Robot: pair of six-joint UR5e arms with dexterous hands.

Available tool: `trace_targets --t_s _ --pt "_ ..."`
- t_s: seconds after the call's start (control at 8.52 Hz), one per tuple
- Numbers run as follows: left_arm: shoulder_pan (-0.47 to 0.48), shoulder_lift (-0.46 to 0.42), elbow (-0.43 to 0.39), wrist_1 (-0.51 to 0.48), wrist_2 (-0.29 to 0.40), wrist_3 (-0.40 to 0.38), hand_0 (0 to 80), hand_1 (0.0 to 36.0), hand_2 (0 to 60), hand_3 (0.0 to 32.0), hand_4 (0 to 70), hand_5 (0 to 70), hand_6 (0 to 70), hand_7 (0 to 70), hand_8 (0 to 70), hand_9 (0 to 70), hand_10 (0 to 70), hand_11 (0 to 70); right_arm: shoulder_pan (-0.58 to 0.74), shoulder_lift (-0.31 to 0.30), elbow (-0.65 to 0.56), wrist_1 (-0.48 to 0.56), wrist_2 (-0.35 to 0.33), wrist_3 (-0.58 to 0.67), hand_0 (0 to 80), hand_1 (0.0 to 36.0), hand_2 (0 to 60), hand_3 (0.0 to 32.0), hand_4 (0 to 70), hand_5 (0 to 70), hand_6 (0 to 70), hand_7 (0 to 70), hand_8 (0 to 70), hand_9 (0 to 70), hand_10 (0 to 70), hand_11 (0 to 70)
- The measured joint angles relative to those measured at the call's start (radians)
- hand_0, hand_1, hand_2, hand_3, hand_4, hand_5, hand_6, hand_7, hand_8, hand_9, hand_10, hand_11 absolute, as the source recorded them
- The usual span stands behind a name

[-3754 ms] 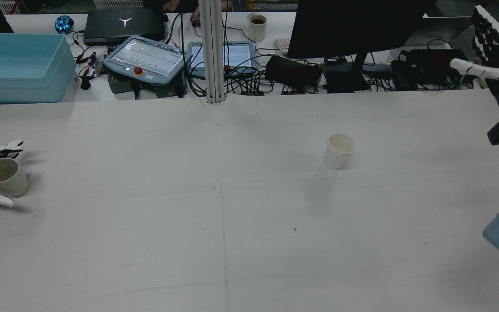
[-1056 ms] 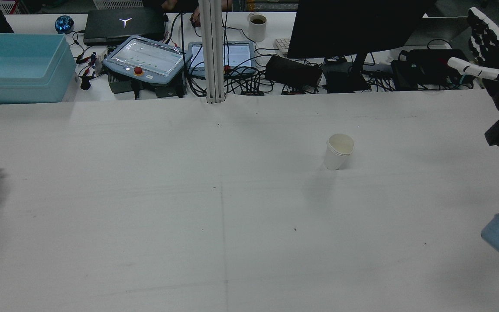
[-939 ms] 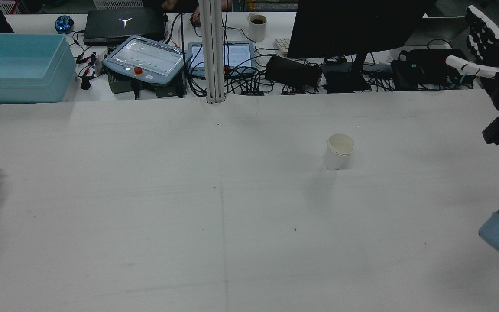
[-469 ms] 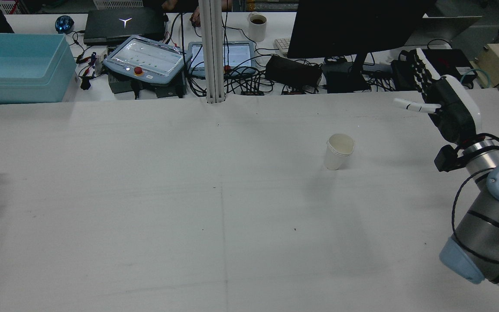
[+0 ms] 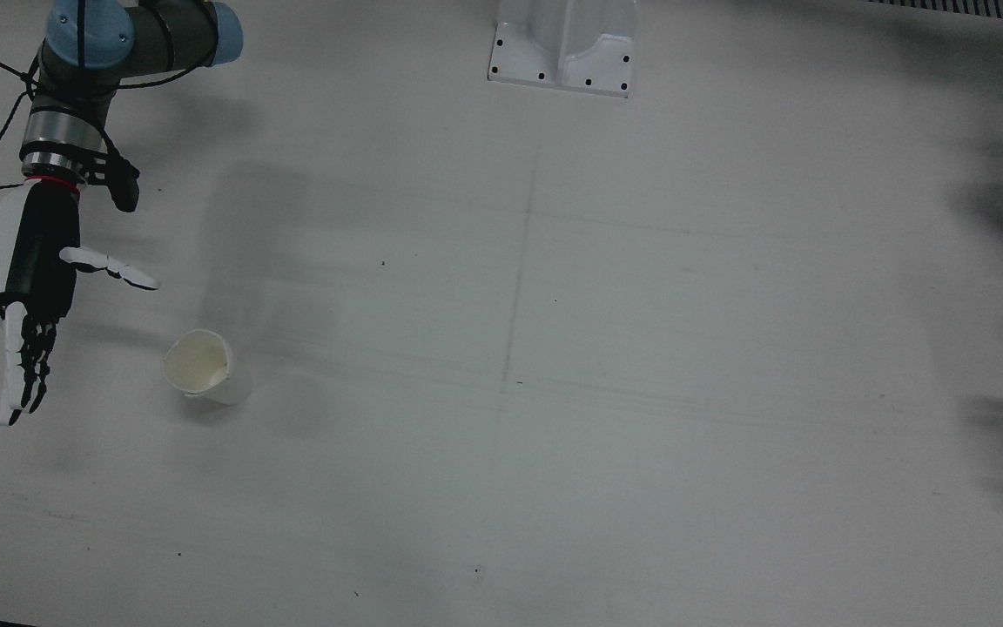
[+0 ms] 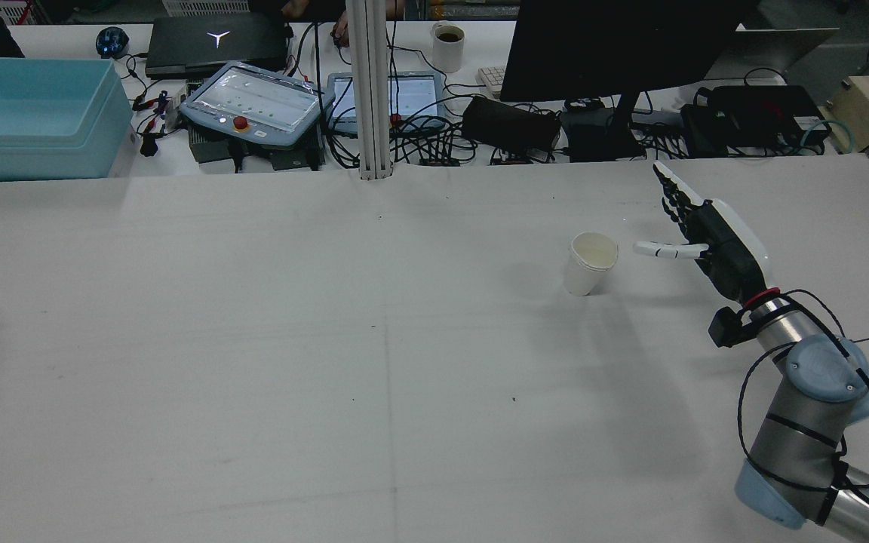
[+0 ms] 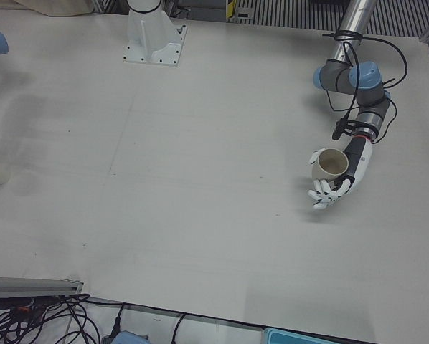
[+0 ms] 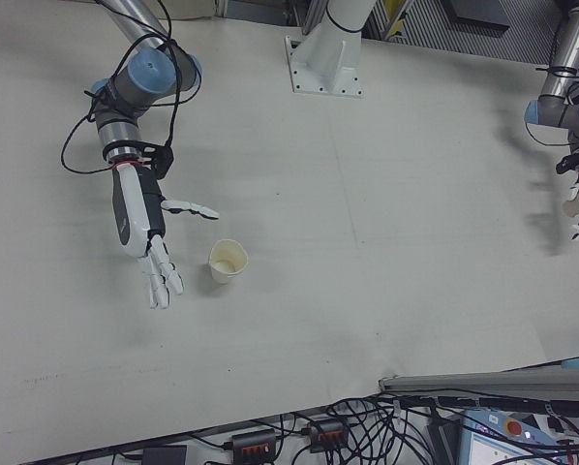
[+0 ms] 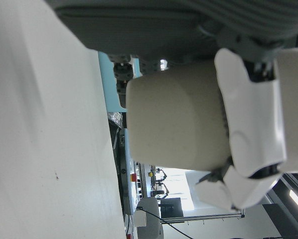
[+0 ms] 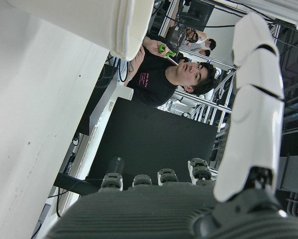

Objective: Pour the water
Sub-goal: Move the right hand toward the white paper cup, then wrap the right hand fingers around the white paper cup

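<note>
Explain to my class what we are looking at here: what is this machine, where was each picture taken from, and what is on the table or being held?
Two robot arms stand at a white table, each ending in a many-fingered hand. Four fixed cameras watch: one from behind, three facing the robot from the front. Two more cameras ride on the hands, with pictures lying sideways. A white paper cup stands upright on the table. The right hand is beside it, open, not touching. Far to the other side, the left hand holds a beige cup above the table.
</note>
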Motion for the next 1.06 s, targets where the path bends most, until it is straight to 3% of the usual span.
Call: trace_targets --t_s 1.06 --pt "0.000 0.012 0.006 -0.006 0.000 -0.001 55.1 36.0 60.0 0.0 21.3 70.0 44.2 61.4 28.1 40.4 12.8 21.8 -0.081 0.055 -0.131 0.037 0.025 -0.008 53.2 22.1 16.6 1.4 9.5 7.6 5.1 9.7 0.0 0.5 2.8 6.2"
